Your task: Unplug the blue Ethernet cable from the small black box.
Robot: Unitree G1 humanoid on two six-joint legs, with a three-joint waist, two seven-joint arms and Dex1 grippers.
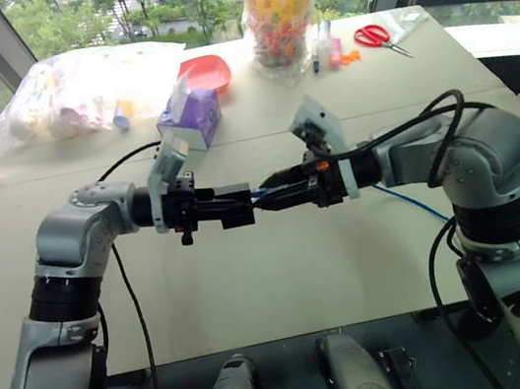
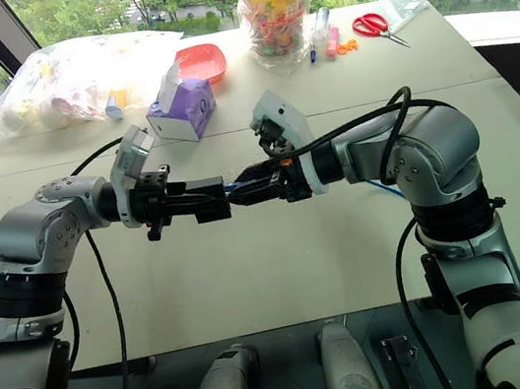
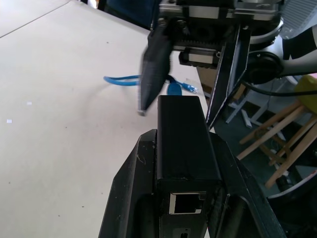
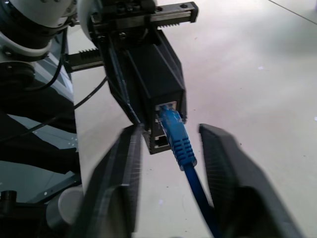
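My left gripper [image 1: 238, 205] is shut on the small black box [image 1: 233, 209] and holds it level above the table's middle. In the left wrist view its fingers [image 3: 130, 173] clamp both sides of the box [image 3: 183, 134], whose near port is empty. The blue Ethernet cable [image 1: 411, 201] trails across the table to the right. Its plug [image 4: 176, 134] sits in the box's [image 4: 158, 79] far port. My right gripper [image 4: 171, 130] meets the box end-on, its fingers [image 4: 124, 168] spread on either side of the plug with gaps showing, so it is open.
A purple tissue box [image 1: 189, 116] stands just behind my left wrist. Further back are a red bowl [image 1: 205, 72], a clear bag of items [image 1: 83, 89], a jar of sweets [image 1: 281, 11], markers [image 1: 323, 44] and red scissors [image 1: 375, 35]. The table's front edge [image 1: 293, 334] is near.
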